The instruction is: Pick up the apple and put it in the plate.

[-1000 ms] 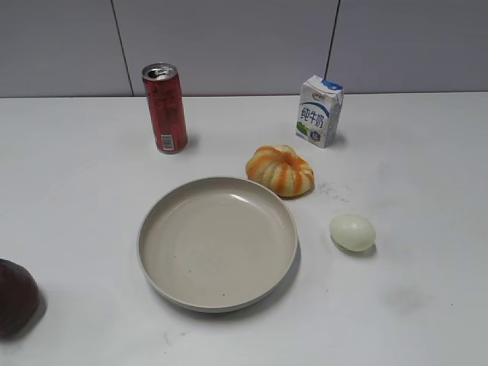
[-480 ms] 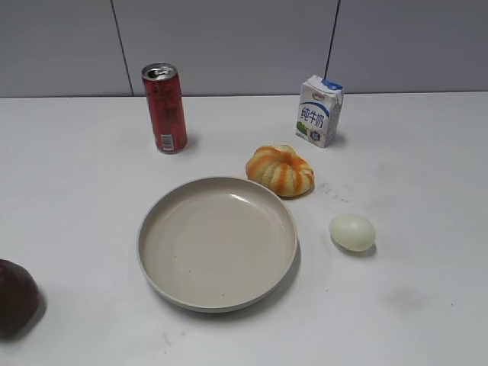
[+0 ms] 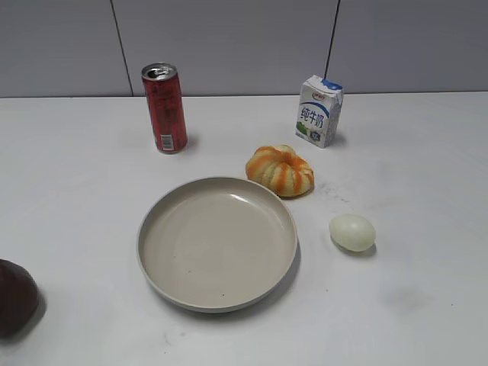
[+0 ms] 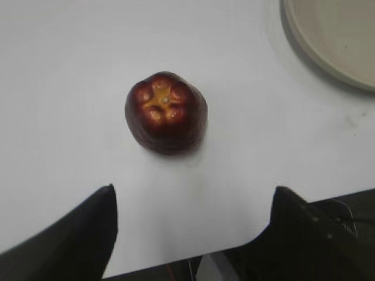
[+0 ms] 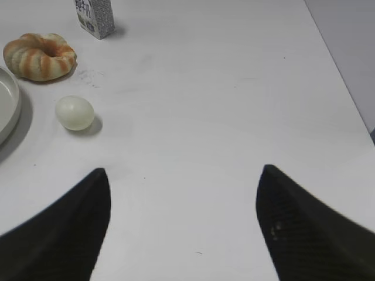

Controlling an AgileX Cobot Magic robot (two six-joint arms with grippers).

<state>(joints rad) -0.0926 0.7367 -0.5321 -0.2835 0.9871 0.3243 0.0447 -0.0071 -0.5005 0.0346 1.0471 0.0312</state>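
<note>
Apple (image 4: 166, 112) beyond spread left gripper (image 4: 193, 202)

Bare table (image 3: 76, 198) surrounds the apple (image 3: 15, 296) at near left; the plate (image 3: 217, 242) sits well apart, right.

milk carton (image 3: 319, 111): blue Chinese "纯牛奶" | red can (image 3: 165, 107): print unreadable

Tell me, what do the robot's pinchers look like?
Each gripper has two black, wedge-shaped fingers. The left gripper has smooth, dark fingers, with thin wires, one reddish, below them. The right gripper has fingers with a finely speckled, matte black surface. No arms show otherwise.
</note>
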